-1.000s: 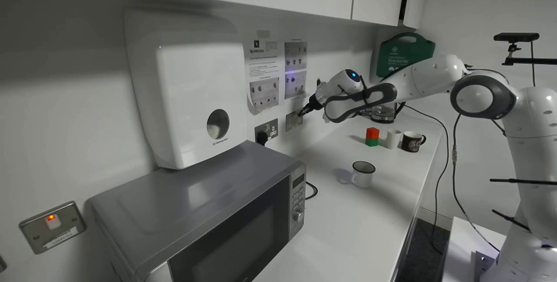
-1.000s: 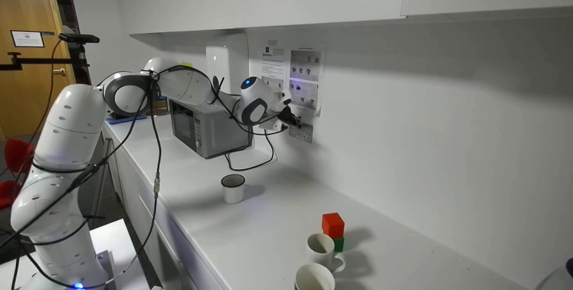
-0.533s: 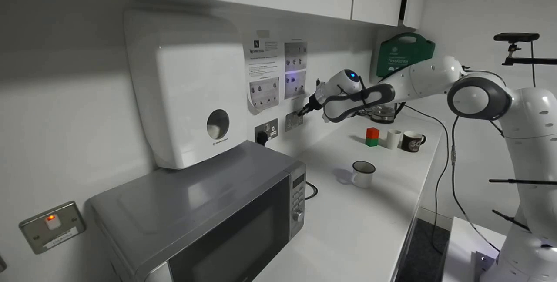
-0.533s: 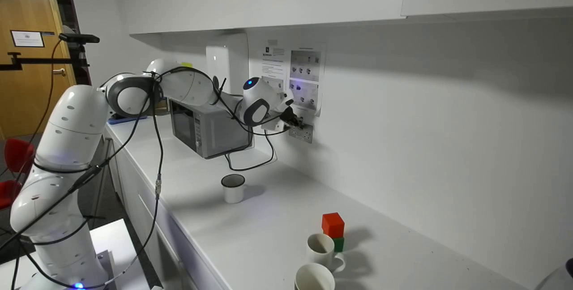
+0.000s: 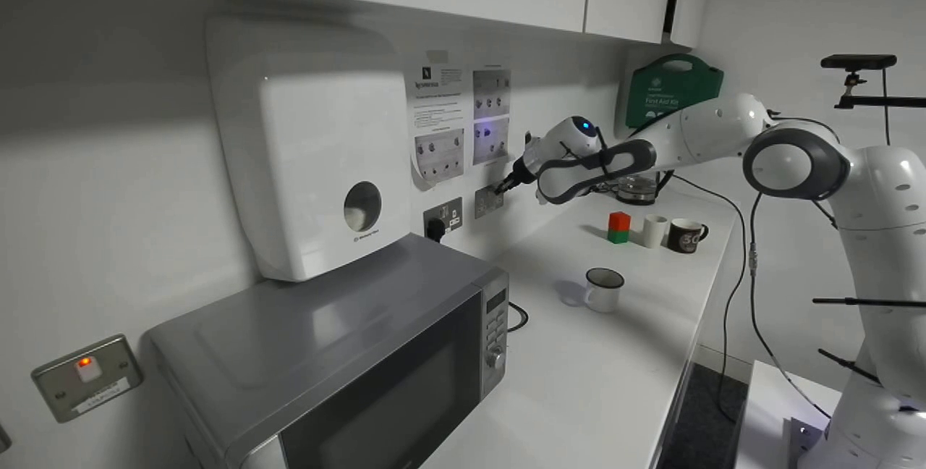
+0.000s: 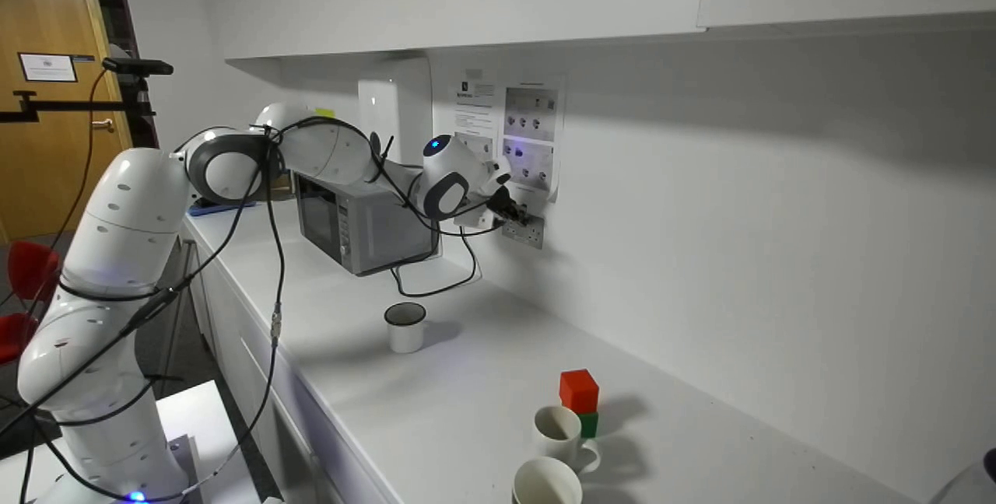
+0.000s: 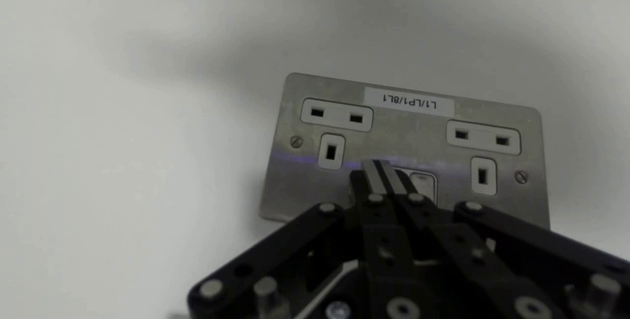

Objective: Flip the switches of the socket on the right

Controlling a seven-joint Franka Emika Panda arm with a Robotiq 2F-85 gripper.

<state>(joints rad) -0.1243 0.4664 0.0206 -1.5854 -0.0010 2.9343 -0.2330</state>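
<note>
The socket on the right is a brushed-metal plate [image 7: 408,134] with whitish outlets, nothing plugged in; it shows in both exterior views [image 5: 482,206] [image 6: 530,236]. One whitish rocker switch [image 7: 425,184] shows just right of my fingers in the wrist view. Any other switch is hidden behind the fingers. My gripper [image 7: 377,162] is shut, pads together, nothing between them. Its tips lie over the plate's lower middle in the wrist view. In both exterior views the gripper [image 5: 500,189] [image 6: 521,219] is at the plate's upper part; I cannot tell whether it touches.
A like plate [image 5: 454,210] with a black plug [image 5: 435,229] is beside it. A white wall box [image 5: 325,143] hangs above the microwave [image 5: 325,331]. Paper notices [image 5: 492,140] are above the socket. An enamel mug [image 5: 604,292], stacked blocks [image 5: 618,228] and more mugs [image 5: 654,231] stand on the counter.
Over the first half second the arm shifts very slightly, with the gripper nudging a little toward the socket. Since then it is almost still. The gripper looks shut throughout.
</note>
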